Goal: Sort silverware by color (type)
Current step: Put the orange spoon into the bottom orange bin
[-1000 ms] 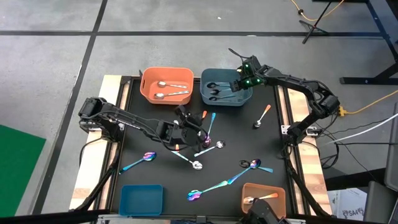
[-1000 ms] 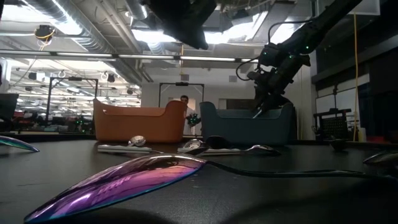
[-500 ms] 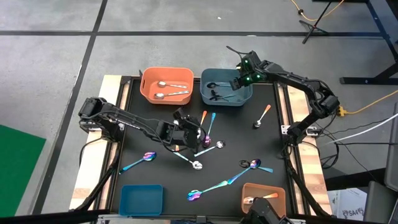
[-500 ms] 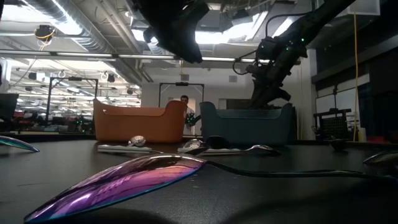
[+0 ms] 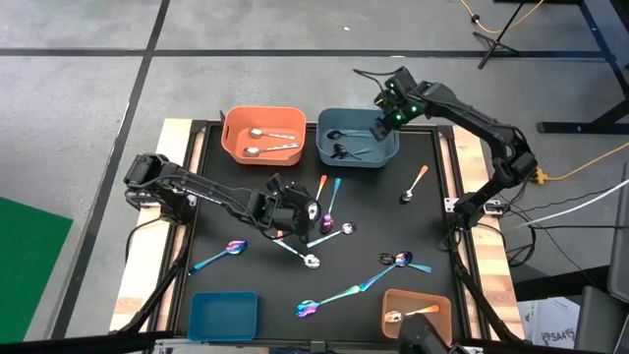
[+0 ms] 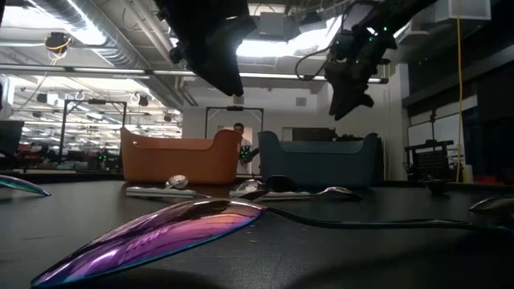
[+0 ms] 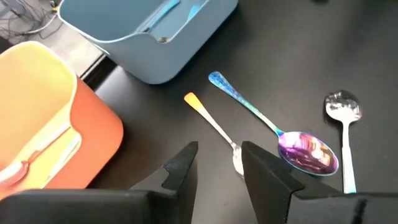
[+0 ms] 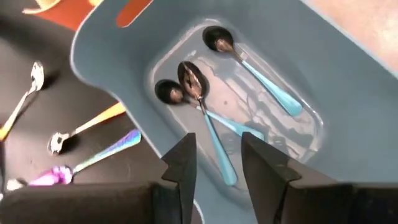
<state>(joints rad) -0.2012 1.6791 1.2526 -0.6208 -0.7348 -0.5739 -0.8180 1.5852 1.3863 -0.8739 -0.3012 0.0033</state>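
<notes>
Spoons lie scattered flat on the black table: an orange-handled one [image 5: 417, 184], iridescent ones [image 5: 221, 254] [image 5: 334, 293] and a cluster [image 5: 329, 214] beside my left gripper. My left gripper [image 5: 293, 208] is open and hovers over that cluster. In its wrist view an orange-handled spoon [image 7: 214, 127], an iridescent spoon [image 7: 273, 127] and a silver spoon [image 7: 342, 112] lie ahead of the fingers. My right gripper [image 5: 385, 116] is open and empty, raised above the far blue bin [image 5: 356, 155]. Three teal-handled spoons [image 8: 211, 118] lie in that bin.
The far orange bin [image 5: 236, 147] holds two silver spoons [image 5: 265, 141]. At the near edge stand a blue bin [image 5: 224, 315] and an orange bin [image 5: 437, 300] with one spoon. An iridescent spoon [image 6: 161, 233] lies close to the low camera. A person stands far behind the table.
My right gripper has risen out of the far blue bin and now hangs clear above its rim, shifted a little toward the far edge. My left gripper has moved slightly toward the table's left and near edges and come lower over the spoon cluster.
</notes>
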